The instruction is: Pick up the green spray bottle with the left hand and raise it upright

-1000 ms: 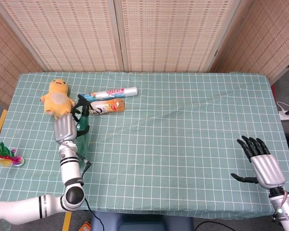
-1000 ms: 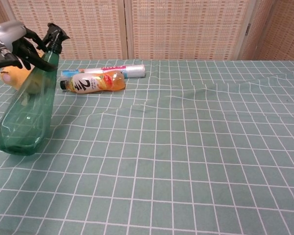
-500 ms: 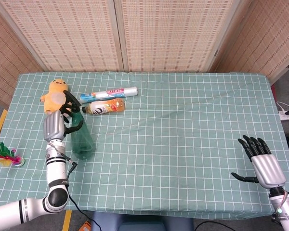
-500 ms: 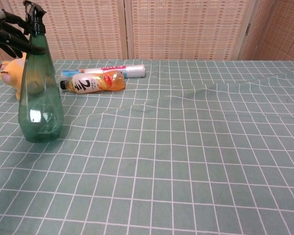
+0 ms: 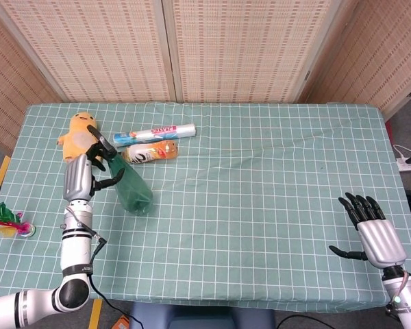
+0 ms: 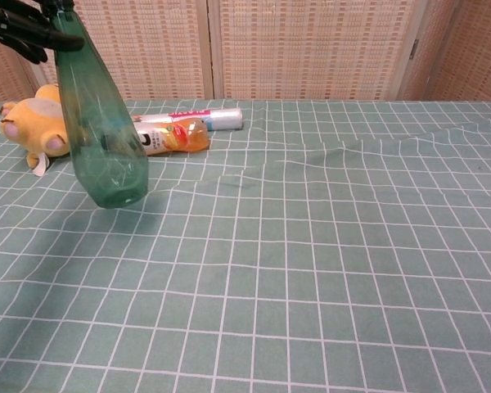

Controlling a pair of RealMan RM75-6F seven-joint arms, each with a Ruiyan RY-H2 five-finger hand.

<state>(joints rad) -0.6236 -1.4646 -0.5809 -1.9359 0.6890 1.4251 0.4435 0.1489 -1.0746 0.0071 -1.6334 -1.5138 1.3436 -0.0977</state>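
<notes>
My left hand [image 5: 82,177] grips the green spray bottle [image 5: 130,190] by its black neck, near the table's left side. In the chest view the spray bottle [image 6: 101,123] hangs clear of the cloth, tilted with its base swung toward the right, and the left hand [image 6: 20,29] shows only as dark fingers at the top left corner. My right hand [image 5: 371,233] rests over the table's front right corner, fingers spread and holding nothing.
A yellow plush toy [image 5: 77,135] lies behind the left hand. An orange drink bottle [image 5: 151,152] and a white tube [image 5: 157,131] lie side by side just behind the spray bottle. A small colourful toy [image 5: 7,221] sits at the left edge.
The left hand has lifted the spray bottle off the cloth, from a backward lean through upright to a tilt with its base swung right. The right hand has stayed still.
</notes>
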